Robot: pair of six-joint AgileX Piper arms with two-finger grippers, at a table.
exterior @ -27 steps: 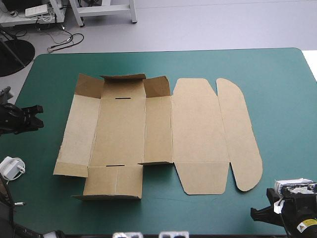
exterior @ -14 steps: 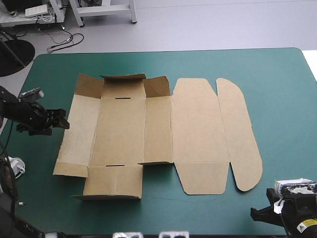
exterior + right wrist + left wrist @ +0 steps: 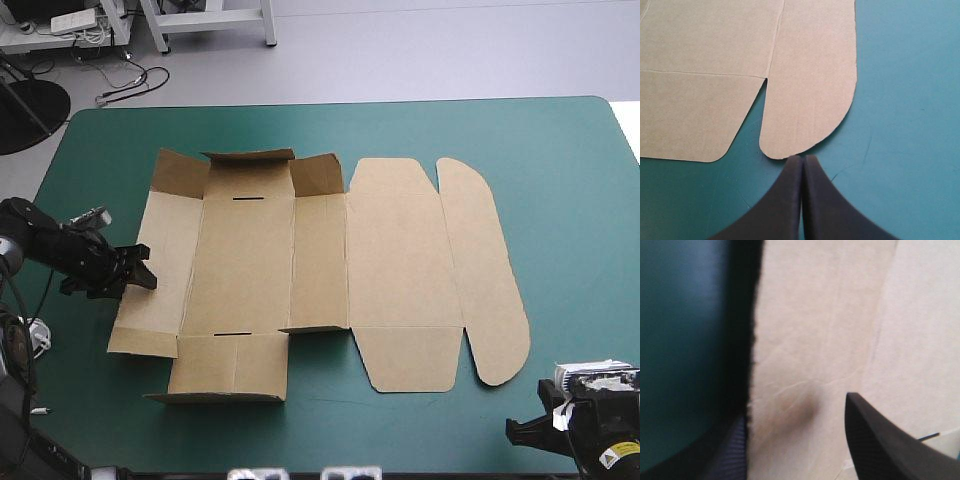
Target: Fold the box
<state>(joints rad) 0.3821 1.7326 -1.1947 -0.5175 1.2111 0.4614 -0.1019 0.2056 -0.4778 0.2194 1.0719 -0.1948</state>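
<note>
L claw (image 3: 143, 277) agape astride flat brown box's (image 3: 300, 270) rough left edge; R claw (image 3: 802, 159) shut nr rounded flap (image 3: 810, 100).

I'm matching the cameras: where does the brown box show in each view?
High view: the box lies flat on the teal-green cover.
Left wrist view: its left panel, inside the open left gripper.
Right wrist view: its rounded flap, just ahead of the shut right gripper.
Shared landmark: that rounded flap, the box's right end.

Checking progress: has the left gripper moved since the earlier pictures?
Yes. The left gripper has moved right and nearer, reaching the left edge of the brown box, which stayed put.
</note>
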